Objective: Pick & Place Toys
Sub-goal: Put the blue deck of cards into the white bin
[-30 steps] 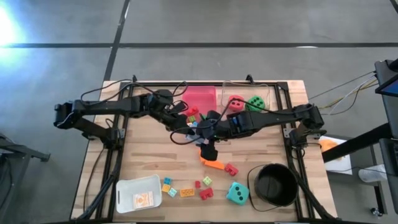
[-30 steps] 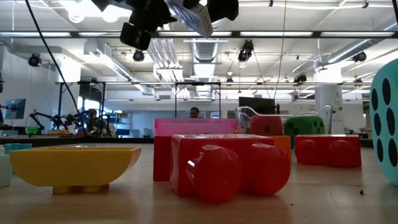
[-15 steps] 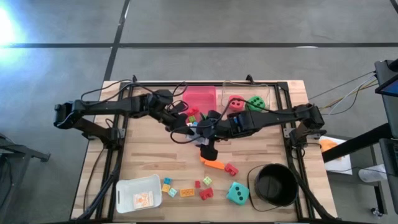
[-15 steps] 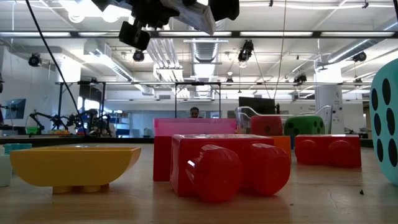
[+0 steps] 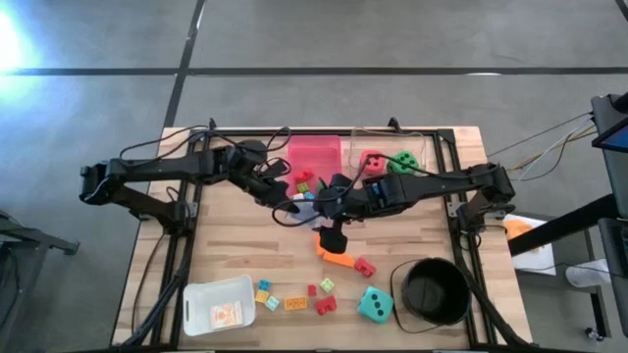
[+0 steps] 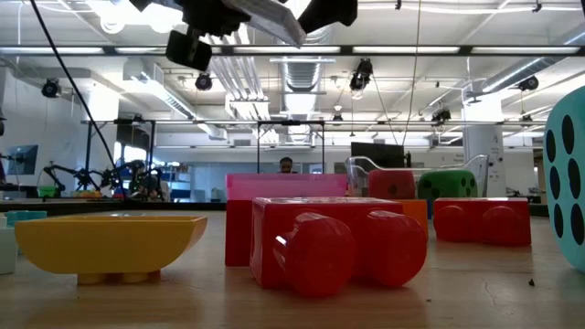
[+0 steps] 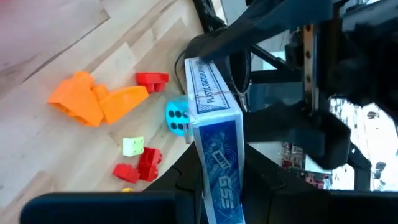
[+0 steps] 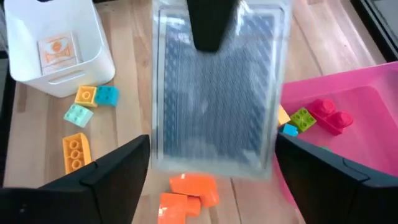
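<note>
My left gripper (image 7: 217,180) is shut on a blue playing-card box (image 7: 214,143) above the table's middle (image 5: 294,204). The box also shows in the low view (image 6: 267,15), high over the table. My right gripper (image 8: 214,186) is open right beside it (image 5: 320,201); its fingers stand wide on either side of the box (image 8: 214,93) without touching it. Loose bricks (image 5: 294,302) and a teal die (image 5: 374,305) lie near the front edge. A red die (image 5: 373,162) and a green die (image 5: 402,162) sit at the back. My left gripper pinches the card box by one end (image 7: 217,196) between its two fingers, one on each broad face; one finger (image 8: 208,25) shows lying on the patterned face. The box sticks out beyond the fingers, lifted clear of the table.
A pink tray (image 5: 319,147) at the back holds a few bricks (image 8: 323,112). Orange pieces (image 5: 336,257) and a red brick (image 5: 365,266) lie under the grippers. A white bin (image 5: 218,304) stands front left, a black bucket (image 5: 432,291) front right.
My left gripper has drawn a little toward the table's left edge with the card box, which has tipped slightly in the low view. My right gripper stays open close by.
</note>
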